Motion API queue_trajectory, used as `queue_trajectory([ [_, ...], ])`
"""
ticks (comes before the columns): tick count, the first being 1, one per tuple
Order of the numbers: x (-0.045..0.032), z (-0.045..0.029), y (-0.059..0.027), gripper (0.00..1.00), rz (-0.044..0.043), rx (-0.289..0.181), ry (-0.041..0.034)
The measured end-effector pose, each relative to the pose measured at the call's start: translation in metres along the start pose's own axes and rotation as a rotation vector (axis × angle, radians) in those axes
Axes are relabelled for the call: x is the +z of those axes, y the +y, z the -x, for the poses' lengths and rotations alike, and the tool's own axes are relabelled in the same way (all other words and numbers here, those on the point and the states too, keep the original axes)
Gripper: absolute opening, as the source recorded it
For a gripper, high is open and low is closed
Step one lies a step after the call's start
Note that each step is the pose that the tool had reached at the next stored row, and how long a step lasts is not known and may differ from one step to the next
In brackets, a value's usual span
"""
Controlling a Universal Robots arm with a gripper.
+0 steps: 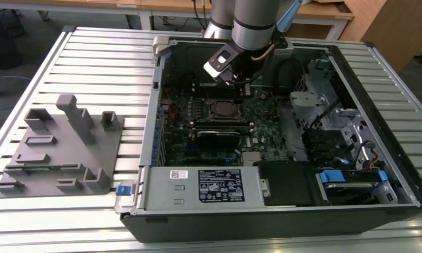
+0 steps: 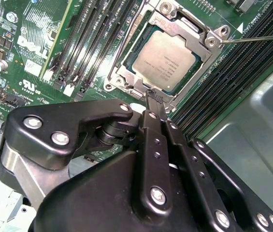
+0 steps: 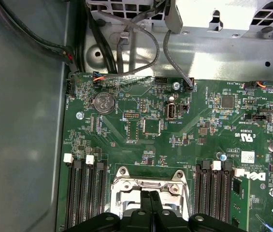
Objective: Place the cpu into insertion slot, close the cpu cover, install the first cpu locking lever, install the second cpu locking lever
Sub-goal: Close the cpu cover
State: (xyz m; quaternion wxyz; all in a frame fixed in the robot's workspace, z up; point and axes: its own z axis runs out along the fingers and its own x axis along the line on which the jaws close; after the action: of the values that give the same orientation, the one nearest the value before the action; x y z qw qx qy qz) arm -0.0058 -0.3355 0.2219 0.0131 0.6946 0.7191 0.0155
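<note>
The cpu (image 2: 167,58) lies flat in the insertion slot (image 2: 118,77), its silver-grey top showing through the window of the cpu cover (image 2: 177,17), which lies down over it. A thin metal locking lever (image 2: 257,37) juts out sideways from one corner of the socket. Another thin lever (image 2: 126,46) runs along the socket's side by the memory slots. My gripper (image 2: 151,96) is shut on nothing, its tip at the socket's edge; whether it touches the frame I cannot tell. In the exterior view the gripper (image 1: 240,88) hangs just behind the socket (image 1: 225,109). The first wrist view has the fingertips (image 3: 147,196) over the socket frame (image 3: 148,180).
Long black memory slots (image 2: 88,38) flank the socket on both sides. A black card (image 1: 218,138) and a labelled power supply (image 1: 204,187) lie in front of it. Cables (image 3: 126,43) and a metal drive cage (image 1: 316,105) crowd the case. A grey fixture plate (image 1: 56,147) lies at the exterior view's left.
</note>
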Motion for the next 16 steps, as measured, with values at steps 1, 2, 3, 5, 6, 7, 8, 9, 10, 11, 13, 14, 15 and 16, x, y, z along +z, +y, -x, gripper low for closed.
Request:
queue_trajectory([
  [1,0.0000,0.0000,0.0000,0.11,0.0000,0.000,0.0000],
  [2,0.0000,0.0000,0.0000,0.11,0.0000,0.000,0.0000],
  [3,0.0000,0.0000,0.0000,0.11,0.0000,0.000,-0.0001],
  [5,0.0002,0.0000,-0.0007,0.11,0.0001,0.000,0.0001],
  [6,0.0003,0.0000,-0.0014,0.11,0.0001,0.000,0.0001],
  [7,0.0004,-0.0001,-0.0022,0.11,0.0000,0.000,0.0000],
  [8,0.0006,-0.0002,-0.0031,0.11,0.0000,0.000,0.0000],
  [9,0.0008,-0.0002,-0.0042,0.11,0.0000,0.000,0.0001],
  [10,0.0009,-0.0003,-0.0052,0.11,0.0001,0.000,0.0000],
  [11,0.0011,-0.0004,-0.0064,0.11,0.0000,0.000,0.0000],
  [13,0.0013,-0.0005,-0.0088,0.11,0.0000,0.000,-0.0001],
  [14,0.0014,-0.0006,-0.0099,0.11,0.0000,0.000,-0.0001],
  [15,0.0015,-0.0007,-0.0107,0.11,-0.0001,0.000,-0.0001],
  [16,0.0016,-0.0008,-0.0111,0.11,-0.0001,0.000,-0.0001],
])
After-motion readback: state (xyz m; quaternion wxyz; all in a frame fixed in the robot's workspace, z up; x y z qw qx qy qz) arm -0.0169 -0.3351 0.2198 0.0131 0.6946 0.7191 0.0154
